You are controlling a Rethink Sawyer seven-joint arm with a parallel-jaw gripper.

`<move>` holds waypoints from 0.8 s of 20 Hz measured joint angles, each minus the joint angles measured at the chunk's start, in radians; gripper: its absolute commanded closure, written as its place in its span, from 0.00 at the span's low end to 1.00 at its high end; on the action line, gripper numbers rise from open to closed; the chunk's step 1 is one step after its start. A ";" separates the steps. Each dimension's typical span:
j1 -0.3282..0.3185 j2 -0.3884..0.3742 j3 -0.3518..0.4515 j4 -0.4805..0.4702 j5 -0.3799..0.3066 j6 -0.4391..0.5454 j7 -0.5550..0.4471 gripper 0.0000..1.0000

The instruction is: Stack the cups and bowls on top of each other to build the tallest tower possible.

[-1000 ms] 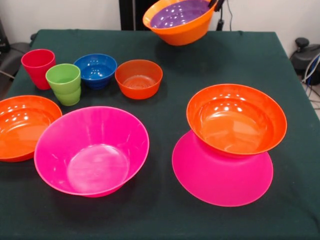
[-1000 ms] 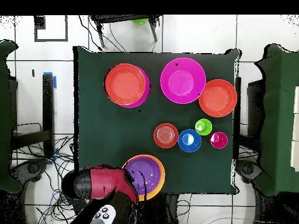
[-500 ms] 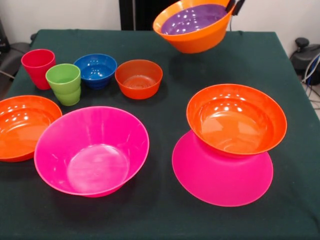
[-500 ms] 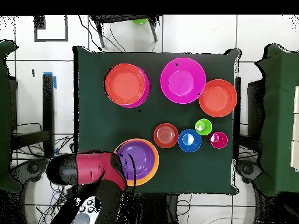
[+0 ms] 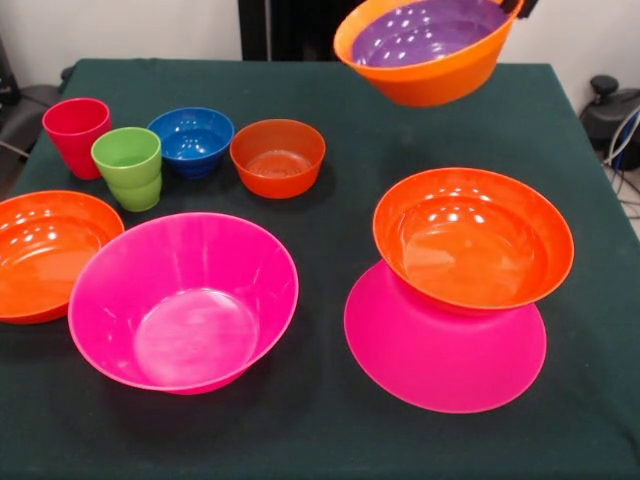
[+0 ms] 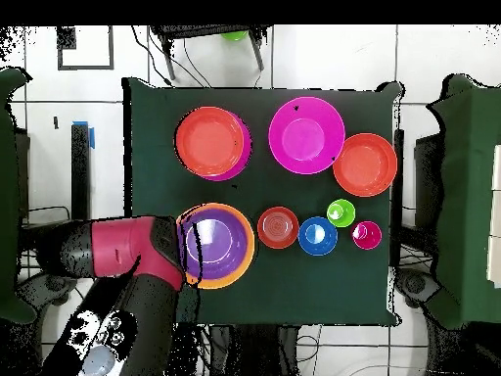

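Gripper (image 5: 512,6) grasps the orange bowl (image 5: 430,75), purple bowl (image 5: 425,30) nested, airborne above the table's (image 5: 330,420) far right edge.

Setting: robot laboratory or test room.
Table (image 6: 157,127) draped in dark green cloth on a pale tiled floor (image 6: 323,54) with taped marks; loose cables (image 6: 93,259) trailing at the side; red robot arm (image 6: 132,250); plain white wall (image 5: 120,30) behind.

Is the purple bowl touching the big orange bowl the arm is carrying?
Touching. In the front view the purple bowl sits nested inside the orange bowl, no gap between them; the overhead view shows purple ringed by the orange rim.
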 measured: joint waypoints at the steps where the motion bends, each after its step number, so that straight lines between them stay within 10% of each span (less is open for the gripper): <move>1: 0.002 -0.001 -0.001 -0.008 0.000 0.014 0.000 1.00; 9: 0.016 -0.007 -0.015 -0.168 -0.001 0.267 0.000 1.00; 16: 0.009 -0.002 -0.014 -0.290 -0.002 0.298 0.000 1.00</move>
